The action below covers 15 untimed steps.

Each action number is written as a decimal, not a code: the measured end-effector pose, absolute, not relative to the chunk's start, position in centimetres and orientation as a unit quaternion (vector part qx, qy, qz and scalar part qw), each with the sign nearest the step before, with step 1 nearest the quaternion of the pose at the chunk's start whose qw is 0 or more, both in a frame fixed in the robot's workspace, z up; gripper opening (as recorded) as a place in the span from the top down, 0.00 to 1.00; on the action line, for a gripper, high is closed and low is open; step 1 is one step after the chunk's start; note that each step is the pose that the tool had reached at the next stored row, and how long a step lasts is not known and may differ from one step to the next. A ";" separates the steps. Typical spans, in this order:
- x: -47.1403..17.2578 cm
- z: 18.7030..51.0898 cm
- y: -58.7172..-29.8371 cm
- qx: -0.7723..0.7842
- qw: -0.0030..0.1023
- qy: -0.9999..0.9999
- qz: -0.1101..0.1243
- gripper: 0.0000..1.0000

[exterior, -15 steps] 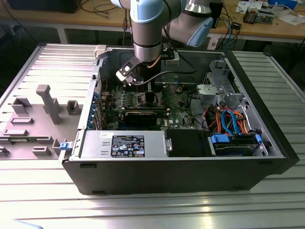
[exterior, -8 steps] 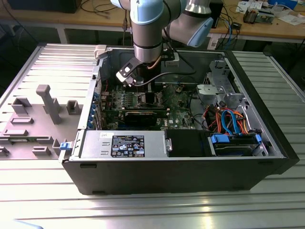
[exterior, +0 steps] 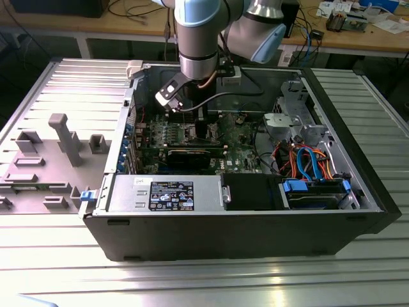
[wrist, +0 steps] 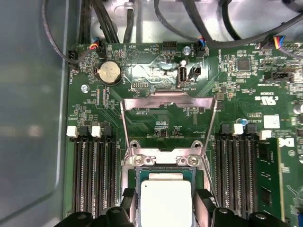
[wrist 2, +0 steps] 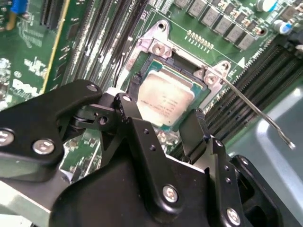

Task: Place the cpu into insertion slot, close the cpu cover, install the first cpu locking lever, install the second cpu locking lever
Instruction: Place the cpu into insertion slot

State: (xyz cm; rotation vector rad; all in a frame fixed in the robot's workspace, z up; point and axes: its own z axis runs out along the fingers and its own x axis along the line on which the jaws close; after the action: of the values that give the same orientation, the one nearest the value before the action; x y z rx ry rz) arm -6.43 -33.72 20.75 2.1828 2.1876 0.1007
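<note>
Over the motherboard (wrist: 94,109), the hand (wrist 2: 163,116) straddled the cpu (wrist: 165,205), fingers (wrist: 204,198) spread just wider than it, gripping nothing; the chip sat in the insertion slot (wrist: 165,161). Placing looked finished; closing the folded-back cpu cover (wrist: 165,97) would need the hand clear.

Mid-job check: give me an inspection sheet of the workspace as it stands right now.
Surface: slatted metal table carrying the open computer case.
Job's things: the cpu lies within the insertion slot; the cpu cover is open; a locking lever is unlatched and sticks out sideways.
Clutter: grey plastic fixtures on the table at the exterior view's left.
Grippers: the claw is low over the cpu; grip unclear.
Cables: orange and blue cables inside the case, away from the slot.
Surroundings: workbench behind, with loose wires on it.
</note>
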 end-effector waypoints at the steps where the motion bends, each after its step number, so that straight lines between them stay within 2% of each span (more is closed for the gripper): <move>1: -6.4 21.1 -33.7 0.706 0.025 0.707 0.032 0.39; 5: -6.4 22.1 -33.7 0.706 0.023 0.707 0.031 0.40; 8: -6.4 22.2 -33.7 0.706 0.023 0.707 0.031 0.60; 9: -6.4 22.2 -33.7 0.706 0.023 0.707 0.031 0.60; 10: -6.4 22.2 -33.7 0.706 0.023 0.707 0.031 0.65; 11: -6.4 22.2 -33.7 0.706 0.023 0.707 0.031 0.78; 12: -6.3 22.2 -33.7 0.706 0.023 0.707 0.031 0.78; 14: -6.4 22.2 -33.7 0.706 0.023 0.707 0.030 0.89; 15: -6.4 22.2 -33.7 0.706 0.023 0.707 0.030 0.89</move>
State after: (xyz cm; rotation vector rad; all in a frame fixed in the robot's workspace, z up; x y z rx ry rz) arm -6.35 -33.72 22.24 2.1865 2.1900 0.0944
